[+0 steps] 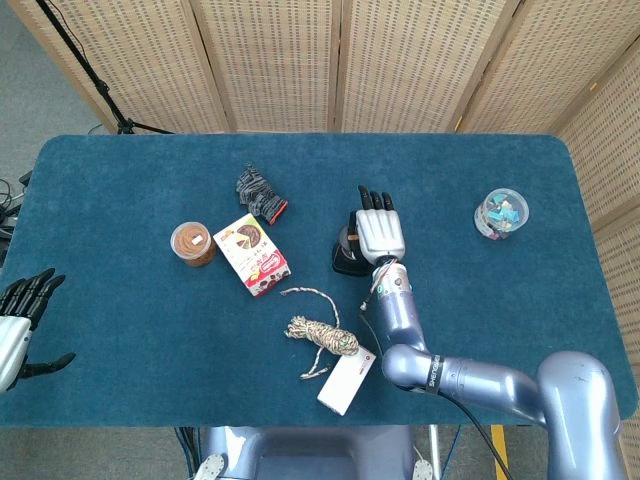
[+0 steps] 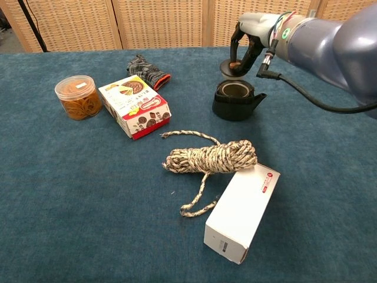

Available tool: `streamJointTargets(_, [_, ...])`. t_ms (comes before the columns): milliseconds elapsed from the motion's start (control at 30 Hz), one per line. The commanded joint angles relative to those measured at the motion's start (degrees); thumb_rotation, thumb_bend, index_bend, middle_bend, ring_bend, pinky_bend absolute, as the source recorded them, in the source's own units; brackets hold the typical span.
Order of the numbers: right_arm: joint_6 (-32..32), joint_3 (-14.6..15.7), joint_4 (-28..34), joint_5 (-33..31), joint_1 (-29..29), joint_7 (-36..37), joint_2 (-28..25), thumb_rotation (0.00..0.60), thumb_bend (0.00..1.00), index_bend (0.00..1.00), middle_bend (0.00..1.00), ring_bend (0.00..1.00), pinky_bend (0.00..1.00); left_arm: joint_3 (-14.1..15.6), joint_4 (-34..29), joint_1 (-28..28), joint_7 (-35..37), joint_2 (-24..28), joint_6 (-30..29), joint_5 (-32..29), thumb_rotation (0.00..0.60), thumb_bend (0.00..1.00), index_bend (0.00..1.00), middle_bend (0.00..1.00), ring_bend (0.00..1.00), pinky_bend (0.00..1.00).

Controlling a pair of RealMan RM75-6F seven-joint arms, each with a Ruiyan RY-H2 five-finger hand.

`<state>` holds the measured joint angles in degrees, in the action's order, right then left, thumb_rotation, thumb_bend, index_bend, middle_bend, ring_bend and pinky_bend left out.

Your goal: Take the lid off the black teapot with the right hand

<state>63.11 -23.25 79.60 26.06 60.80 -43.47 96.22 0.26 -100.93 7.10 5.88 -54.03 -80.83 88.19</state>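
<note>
The black teapot [image 2: 237,102] stands on the blue table with its mouth uncovered; in the head view the black teapot [image 1: 346,259] is partly hidden under my right hand [image 1: 379,232]. My right hand [image 2: 250,40] grips the black lid [image 2: 231,67] by its brown knob, holding it a little above the pot. My left hand [image 1: 20,315] hovers at the table's left edge, fingers apart, holding nothing.
A rope coil [image 2: 210,157] and a white box [image 2: 241,211] lie in front of the teapot. A snack box [image 2: 135,107], a jar of rubber bands [image 2: 78,96] and a dark glove [image 2: 147,72] sit to the left. A clear jar [image 1: 501,212] stands far right.
</note>
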Motion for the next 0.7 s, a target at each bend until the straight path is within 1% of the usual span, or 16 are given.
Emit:
streamJointTargets(33, [2.15,0.84,3.76,2.04,-1.65,-0.66,-3.63,0.600,0.45,0.58,0.00,0.00,0.00,0.06,0.03,0.02,-0.09,-0.04,0.10,0.05,0.600,0.03,0.00,0.00,0.00,0.00])
streamJointTargets(167, [2.96,2.83,5.75,3.63,-4.38,0.07,-7.19,0.600,0.45,0.58,0.00,0.00,0.00,0.22,-0.04,0.02,-0.34,-0.08,0.15,0.33,0.600,0.03,0.00,0.00,0.00,0.00])
streamJointTargets(367, [0.44,6.45,3.57,4.74,-8.77,3.81,-9.66,0.600,0.45,0.58,0.00,0.00,0.00,0.31,-0.32,-0.04,-1.49,-0.45,0.12,0.37,0.600,0.03,0.00,0.00,0.00,0.00])
streamJointTargets(500, [-3.02,9.16,-0.58,5.10,-11.26,6.68,-9.09,0.600,0.45,0.58,0.00,0.00,0.00,0.40,-0.54,0.09,-2.66,-0.84,0.51,0.27,0.600,0.03,0.00,0.00,0.00,0.00])
streamJointTargets(700, [-7.33,10.83,-7.29,8.27,-12.89,11.49,-6.20,0.600,0.45,0.58,0.00,0.00,0.00,0.16,-0.92,0.35,-4.10,-1.24,1.13,-0.66,0.600,0.03,0.00,0.00,0.00,0.00])
